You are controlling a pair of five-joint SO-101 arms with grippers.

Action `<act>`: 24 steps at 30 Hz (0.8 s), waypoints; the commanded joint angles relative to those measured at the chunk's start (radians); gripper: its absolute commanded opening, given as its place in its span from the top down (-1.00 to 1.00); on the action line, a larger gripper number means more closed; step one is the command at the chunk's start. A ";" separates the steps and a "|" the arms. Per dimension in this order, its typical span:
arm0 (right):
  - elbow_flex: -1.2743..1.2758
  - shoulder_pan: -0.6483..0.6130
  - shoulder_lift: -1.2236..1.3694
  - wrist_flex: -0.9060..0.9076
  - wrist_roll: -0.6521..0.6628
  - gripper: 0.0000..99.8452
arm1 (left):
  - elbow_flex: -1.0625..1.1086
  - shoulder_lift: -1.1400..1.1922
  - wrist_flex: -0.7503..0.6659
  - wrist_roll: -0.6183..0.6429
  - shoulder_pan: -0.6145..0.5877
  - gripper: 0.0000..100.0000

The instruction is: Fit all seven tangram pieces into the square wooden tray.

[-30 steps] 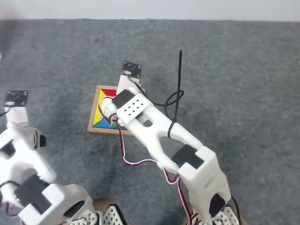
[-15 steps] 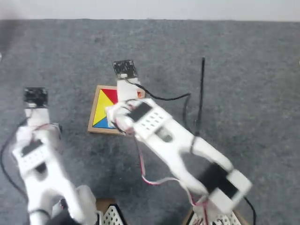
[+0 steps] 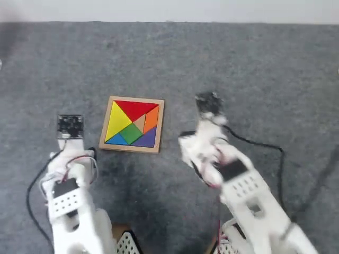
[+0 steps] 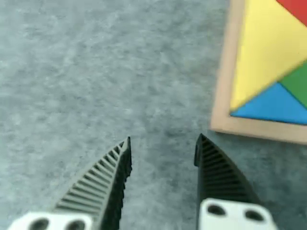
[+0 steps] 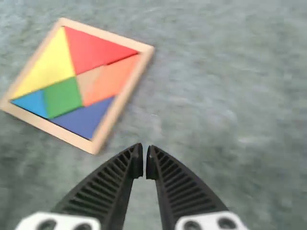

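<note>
The right arm (image 3: 233, 177) is now standing to the right of the tray (image 3: 128, 148), having swung back off it over the past second. The left arm (image 3: 68, 193) is coming in from the left edge of the tabletop (image 3: 249, 58) toward the tray's near left corner.

The tray is lying flat, left of the tabletop's middle and about halfway between its far and near edges. Its sides are sitting slightly off square to those edges. All seven pieces are sitting inside it, filling the square.

- The red triangle (image 3: 135, 107) is lying with its long side along the far rim, its point aiming at the centre.
- The yellow triangle (image 3: 116, 123) is lying with its long side along the left rim, its point also aiming at the centre.
- The orange piece (image 3: 151, 119) is running along the right rim.
- The indigo piece (image 3: 147, 138) is filling the near right corner.
- The blue triangle (image 3: 113, 140) is filling the near left corner.
- The green square (image 3: 130, 133) is standing on one corner between the blue and indigo pieces.
- A small tan triangle (image 3: 139, 123) is sitting at the centre.

The left gripper (image 4: 163, 140) is hovering with its jaws apart over bare tabletop, just beside the tray's blue corner. The right gripper (image 5: 144, 146) is hanging with its jaws together over bare tabletop, near the tray's indigo corner and apart from the rim.
</note>
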 commanded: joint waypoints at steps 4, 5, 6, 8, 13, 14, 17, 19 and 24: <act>0.367 0.259 -0.624 0.101 0.161 0.95 | 0.085 -0.203 -0.018 0.021 0.048 0.58; 0.399 0.282 -0.694 0.147 0.158 0.95 | 0.104 -0.236 -0.018 0.021 0.061 0.58; 0.427 0.295 -0.765 0.196 0.160 0.95 | 0.120 -0.272 -0.018 0.021 0.074 0.58; 0.468 0.306 -0.903 0.298 0.164 0.95 | 0.148 -0.342 -0.011 0.023 0.095 0.58; 0.485 0.314 -0.966 0.387 0.166 0.95 | 0.150 -0.477 0.178 0.018 0.124 0.58; 0.485 0.314 -0.951 0.375 0.166 0.95 | 0.150 -0.499 0.216 0.018 0.126 0.58; 0.511 0.346 -0.947 0.354 0.166 0.95 | 0.150 -0.563 0.307 0.018 0.123 0.58; 0.531 0.380 -0.946 0.344 0.193 0.95 | 0.150 -0.606 0.370 0.018 0.121 0.58; 0.529 0.504 -0.946 0.404 0.221 0.95 | 0.150 -0.706 0.511 0.018 0.121 0.58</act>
